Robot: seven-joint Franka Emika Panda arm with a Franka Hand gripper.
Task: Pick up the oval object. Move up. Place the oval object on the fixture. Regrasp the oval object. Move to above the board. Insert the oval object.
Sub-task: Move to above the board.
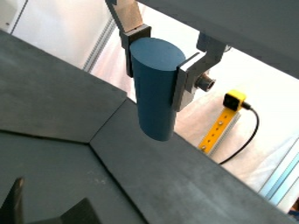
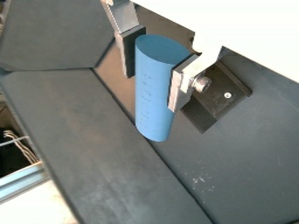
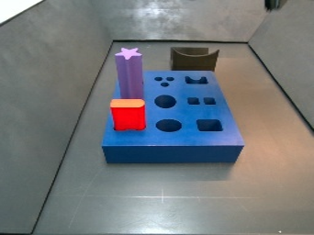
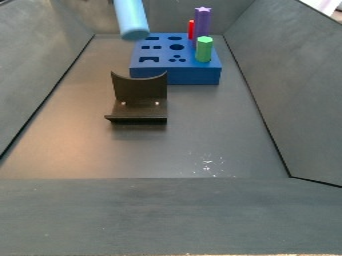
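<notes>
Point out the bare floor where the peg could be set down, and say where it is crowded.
Bare floor lies between the fixture and the near wall, and beside the board on its holed side. It is crowded at the board's edge holding the purple peg and red block. The gripper holds the oval object high above the floor.

The claw (image 1: pixel 158 59) hangs high over the floor, its flat silver fingers (image 2: pixel 179 80) clamped on the oval object (image 1: pixel 155 92), which points downward.
</notes>
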